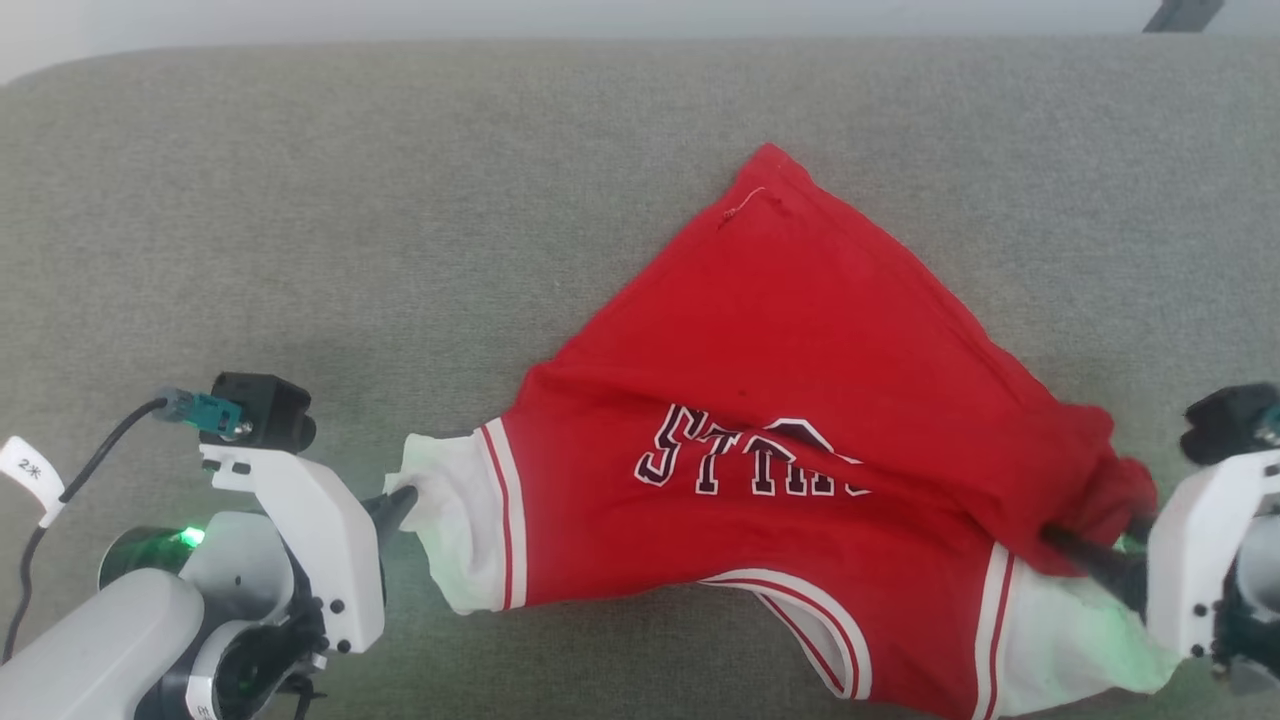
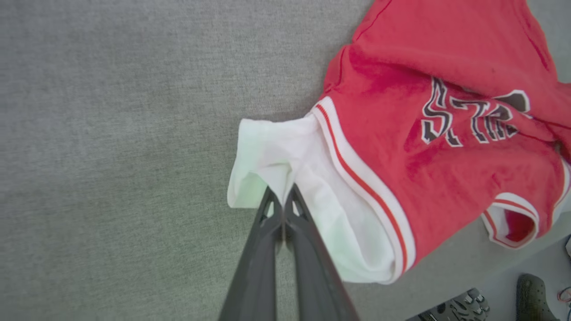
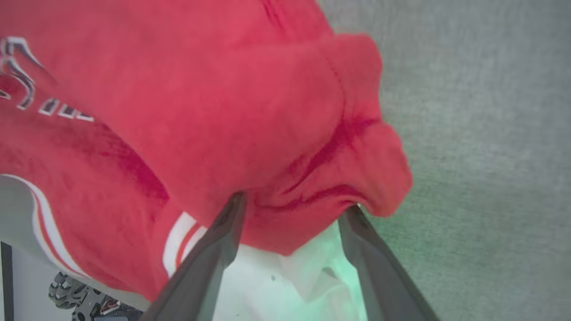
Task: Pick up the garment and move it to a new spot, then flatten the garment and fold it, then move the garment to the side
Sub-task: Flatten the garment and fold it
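Garment (image 1: 800, 400): one, red jersey. White sleeves visible: two. Striped trim bands at sleeve seams: two. Lettering blocks: one, partly hidden by fold. Grippers: two, left gripper (image 1: 405, 497), right gripper (image 3: 294, 209). Dark fingers per gripper: two. Grey fabric surface (image 1: 300, 200): one. Cable with white tag (image 1: 30, 470): one.

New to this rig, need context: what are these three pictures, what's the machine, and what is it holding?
A two-armed robot working over a grey padded surface. The head view looks down from its head; the other two views look along each arm's fingers. A red garment with white sleeves lies rumpled there, lettering partly folded under. The left pincer is shut on the edge of a white sleeve. The right pincer stands open, fingers either side of bunched red cloth over the other sleeve, not clamping it.
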Robot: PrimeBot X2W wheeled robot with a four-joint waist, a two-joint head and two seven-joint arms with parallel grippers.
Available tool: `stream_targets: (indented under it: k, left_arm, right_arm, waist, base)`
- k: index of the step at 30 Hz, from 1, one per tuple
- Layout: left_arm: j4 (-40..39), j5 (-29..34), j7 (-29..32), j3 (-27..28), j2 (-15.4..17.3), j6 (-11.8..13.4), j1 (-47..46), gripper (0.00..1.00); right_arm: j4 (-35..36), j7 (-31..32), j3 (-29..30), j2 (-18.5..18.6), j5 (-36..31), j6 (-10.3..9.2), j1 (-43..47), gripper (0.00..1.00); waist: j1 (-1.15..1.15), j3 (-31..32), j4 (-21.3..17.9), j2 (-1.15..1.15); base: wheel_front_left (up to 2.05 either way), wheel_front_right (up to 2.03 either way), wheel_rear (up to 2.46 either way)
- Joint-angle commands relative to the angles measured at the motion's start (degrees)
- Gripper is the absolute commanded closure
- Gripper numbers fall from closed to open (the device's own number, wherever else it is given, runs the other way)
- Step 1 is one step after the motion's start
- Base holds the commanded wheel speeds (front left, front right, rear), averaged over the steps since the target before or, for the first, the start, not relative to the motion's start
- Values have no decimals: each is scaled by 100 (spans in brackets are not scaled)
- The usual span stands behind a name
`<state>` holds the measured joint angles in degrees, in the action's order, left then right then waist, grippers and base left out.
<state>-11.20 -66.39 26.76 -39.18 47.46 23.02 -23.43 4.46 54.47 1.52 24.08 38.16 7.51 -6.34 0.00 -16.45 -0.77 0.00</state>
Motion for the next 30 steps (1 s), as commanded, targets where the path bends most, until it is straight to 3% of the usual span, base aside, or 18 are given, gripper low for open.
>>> stream_targets:
  k: [1, 9, 13, 18, 22, 30]
  left_arm:
    - [-3, 41, -27, -5, -7, 7, 89, 100]
    - [-16, 35, -55, -25, -43, -15, 109, 100]
    - [-1, 104, -25, -97, -111, -65, 10, 100]
    - [73, 162, 46, -232, -302, -188, -216, 100]
    - [265, 305, 121, -433, -644, -392, -569, 100]
    - [708, 469, 85, -714, -1242, -754, -1003, 100]
  right_arm:
    - [94, 7, 8, -17, -33, -4, 20, 0]
    - [1078, 20, 446, -273, -254, -4, -327, 0]
    - [1045, -193, 273, -293, -356, -4, -873, 0]
    - [264, -583, -102, -126, -376, -4, -1876, 0]
    - [-898, -777, -747, 262, -297, -3, -2936, 0]
    - [-2639, -813, -1863, 836, -64, -3, -4217, 0]
  waist:
    - [0, 26, 20, 0]
    - [0, 116, 199, 0]
    - [0, 103, 338, 0]
    - [0, -13, 656, 0]
    - [0, -181, 1123, 0]
    - [0, -520, 1883, 0]
  base:
    - [0, 0, 0]
    - [0, 0, 0]
    - [0, 0, 0]
    - [0, 0, 0]
    - [0, 0, 0]
    - [0, 0, 0]
